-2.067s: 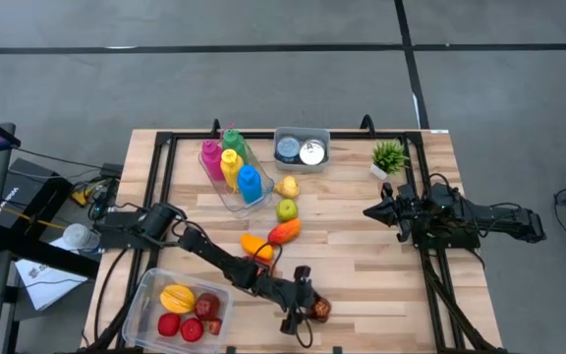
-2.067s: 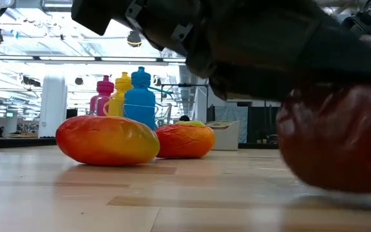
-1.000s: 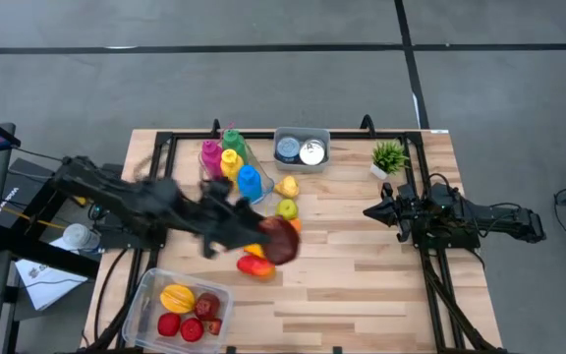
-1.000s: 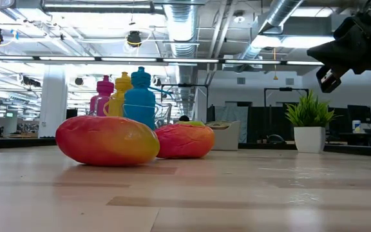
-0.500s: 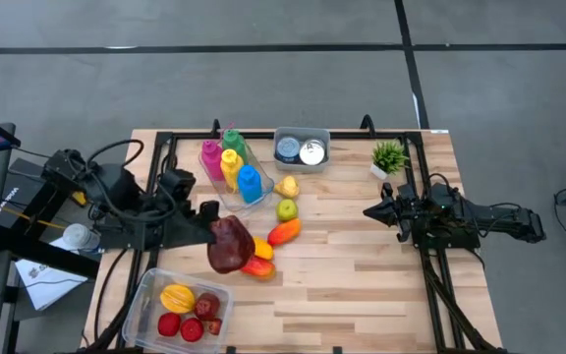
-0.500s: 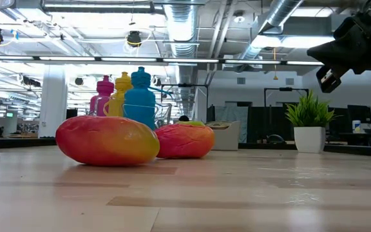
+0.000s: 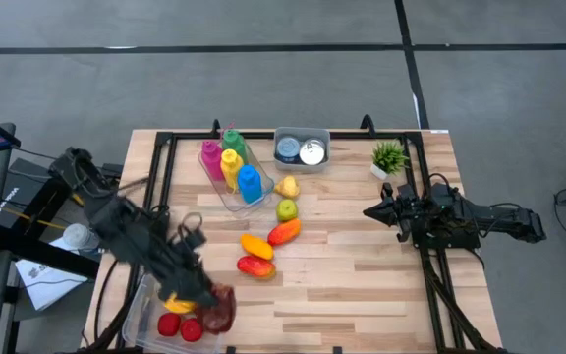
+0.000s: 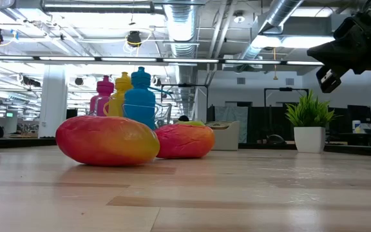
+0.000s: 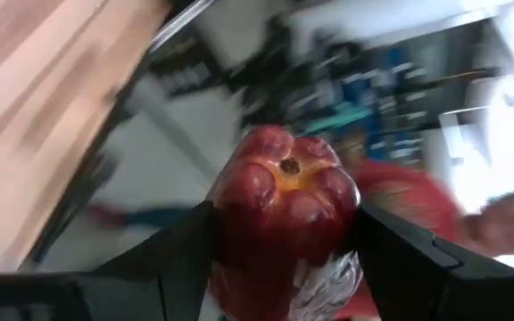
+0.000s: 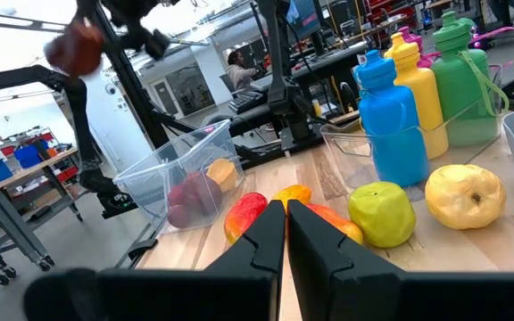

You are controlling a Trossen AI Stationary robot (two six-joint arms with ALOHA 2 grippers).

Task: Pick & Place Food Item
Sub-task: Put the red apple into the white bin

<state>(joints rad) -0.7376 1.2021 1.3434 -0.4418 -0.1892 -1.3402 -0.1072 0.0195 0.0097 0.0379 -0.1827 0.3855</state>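
The table [image 7: 362, 285] is pale wood planks, smooth with a soft sheen. The bin [image 10: 163, 178] is clear plastic. The 4 bottles [image 10: 418, 89] are glossy coloured plastic. The dark red apple [image 9: 284, 227] looks shiny and smooth, the mangoes [image 8: 108, 140] satin-skinned.

Dark red apple [image 9: 284, 223] with a yellow-orange patch at its end; pink bottle [image 7: 210, 154], yellow bottle [image 7: 230, 164], green bottle [image 7: 233, 141] and blue bottle [image 7: 250, 182]; red-orange mangoes [image 8: 107, 139]; green apple [image 10: 381, 213]; pale wooden table [image 7: 362, 285].
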